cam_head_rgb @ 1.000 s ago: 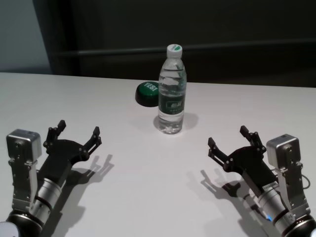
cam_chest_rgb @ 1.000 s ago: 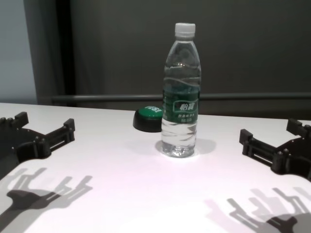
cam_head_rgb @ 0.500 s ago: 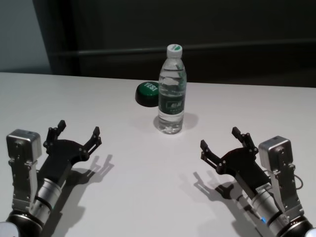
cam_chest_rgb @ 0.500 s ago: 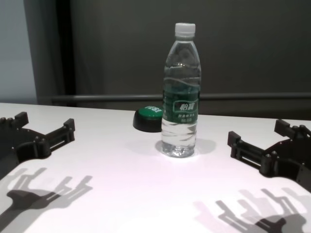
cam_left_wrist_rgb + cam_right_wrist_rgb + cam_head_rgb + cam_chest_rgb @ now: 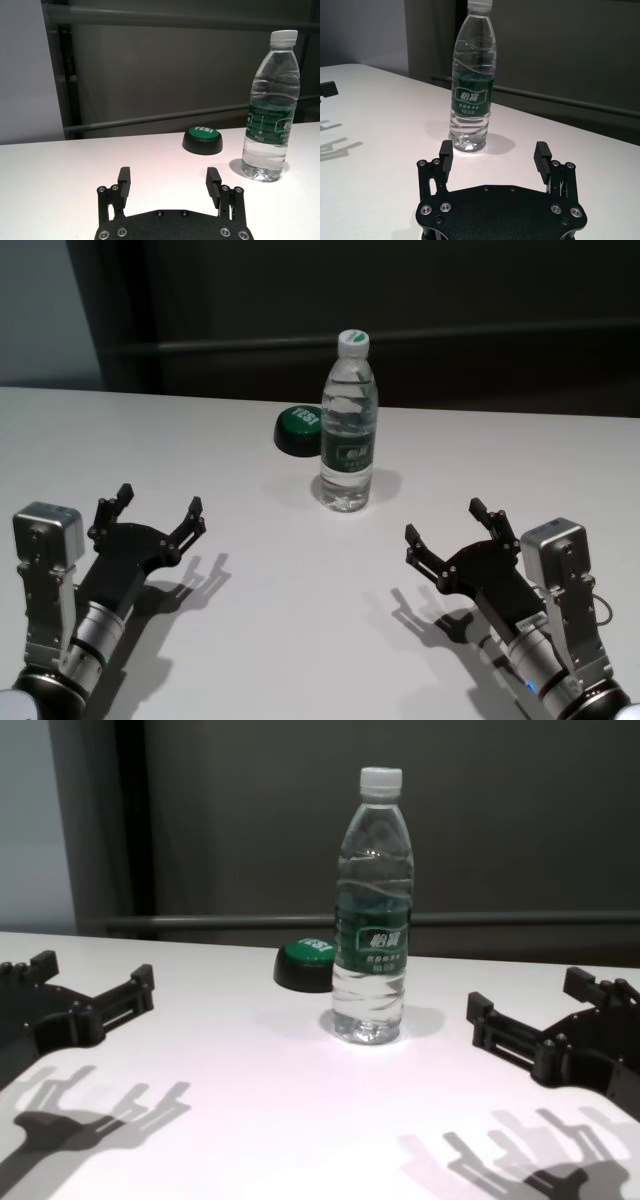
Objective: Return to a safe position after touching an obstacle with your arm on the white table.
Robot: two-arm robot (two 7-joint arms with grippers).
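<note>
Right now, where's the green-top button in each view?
Head: button behind-left of the water bottle, centre.
Chest: button mid-frame, partly hidden behind the bottle's left side.
Left wrist: button apart from the bottle.
Right wrist: not in it.
Shared landmark: the bottle, upright on the white table.

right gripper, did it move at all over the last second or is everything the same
Yes. The right gripper shifted toward the robot's left and slightly nearer its body, mostly in the first half second, then barely moved. It is open and empty, apart from the water bottle. The left gripper, open, the bottle, upright on the white table, and the green button behind it stayed put.
</note>
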